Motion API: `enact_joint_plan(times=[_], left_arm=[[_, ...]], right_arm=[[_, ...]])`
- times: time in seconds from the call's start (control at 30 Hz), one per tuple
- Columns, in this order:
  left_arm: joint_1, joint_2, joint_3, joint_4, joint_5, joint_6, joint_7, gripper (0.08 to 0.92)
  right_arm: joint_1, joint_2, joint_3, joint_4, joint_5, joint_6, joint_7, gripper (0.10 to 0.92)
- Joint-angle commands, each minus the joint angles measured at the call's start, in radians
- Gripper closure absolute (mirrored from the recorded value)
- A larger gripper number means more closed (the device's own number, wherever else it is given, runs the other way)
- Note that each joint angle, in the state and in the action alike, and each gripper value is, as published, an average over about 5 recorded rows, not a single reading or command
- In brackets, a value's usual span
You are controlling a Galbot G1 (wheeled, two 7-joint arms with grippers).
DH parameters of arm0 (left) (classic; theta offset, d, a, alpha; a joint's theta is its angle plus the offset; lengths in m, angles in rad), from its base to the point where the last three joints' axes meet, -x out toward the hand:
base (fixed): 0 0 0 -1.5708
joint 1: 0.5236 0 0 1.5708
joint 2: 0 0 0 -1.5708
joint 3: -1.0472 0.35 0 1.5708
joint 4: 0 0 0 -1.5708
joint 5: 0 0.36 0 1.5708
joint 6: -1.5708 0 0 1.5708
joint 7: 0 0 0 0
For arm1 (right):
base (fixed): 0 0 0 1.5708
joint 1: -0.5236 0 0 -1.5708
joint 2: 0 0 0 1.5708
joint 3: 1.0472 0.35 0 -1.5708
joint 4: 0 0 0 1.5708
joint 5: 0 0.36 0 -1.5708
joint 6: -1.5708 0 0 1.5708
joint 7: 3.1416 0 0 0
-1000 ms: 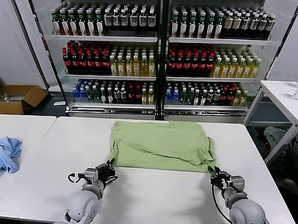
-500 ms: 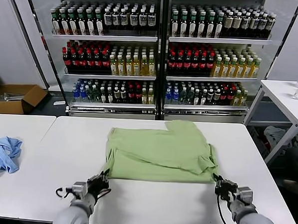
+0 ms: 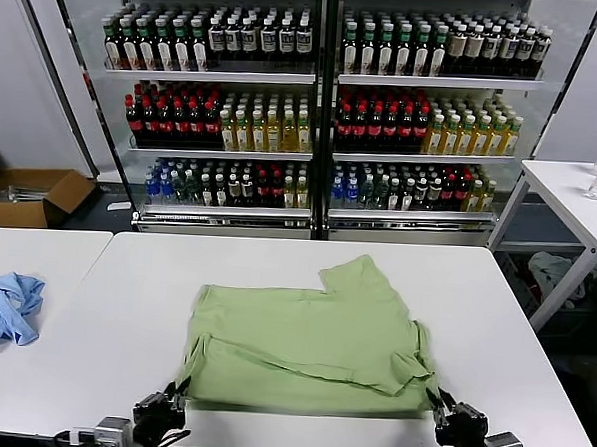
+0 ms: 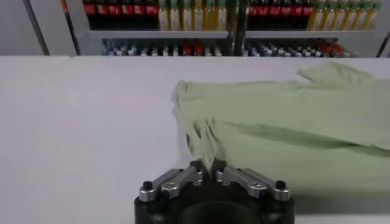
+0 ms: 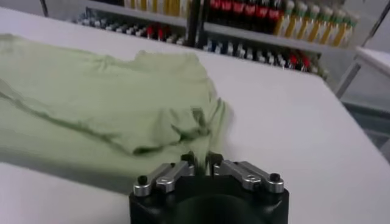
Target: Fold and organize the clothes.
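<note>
The clothes, a light green T-shirt (image 3: pixel 303 334), lie folded flat on the white table (image 3: pixel 124 305), close to its near edge, with one sleeve sticking out at the far side. My left gripper (image 3: pixel 177 395) is at the shirt's near left corner. In the left wrist view the shirt (image 4: pixel 292 115) bunches into a ridge that runs between the jaws of the left gripper (image 4: pixel 207 165), which is slightly open. My right gripper (image 3: pixel 439 401) is at the near right corner. In the right wrist view the right gripper (image 5: pixel 201 158) is partly open at the hem of the shirt (image 5: pixel 91 97).
A light blue garment (image 3: pixel 4 308) lies crumpled on the separate table to the left. Shelves of bottles (image 3: pixel 314 114) stand behind the table. Another white table (image 3: pixel 580 198) is at the far right, and a cardboard box (image 3: pixel 35 195) sits on the floor at the left.
Both grippers have drawn back toward the table's near edge, dragging the green shirt with them. The shirt now lies nearer and spread wider.
</note>
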Motion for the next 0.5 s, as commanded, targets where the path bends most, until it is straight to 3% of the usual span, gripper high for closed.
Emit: enact_joint_plan(times=[0.03,0.3,0.5], left_arm=[[-0.143,0.065,-0.040,-0.016,-0.104,0.001,-0.054,0.682],[-0.594,0.073,0.155,0.415,-0.117,0.029,-0.102,0.448],[-0.796,0.063,0.277,0.613,-0.093,0.067,-0.126,0.275]], right_arm=[[0.221,0.012,-0.033,-0.007,0.070,0.021,0.020,0.586],[0.824,0.049,-0.375,-0.471,0.100,-0.040,0.060,0.370],[1.057,0.117,-0.485,-0.748,0.144,-0.067,0.071,0.222]])
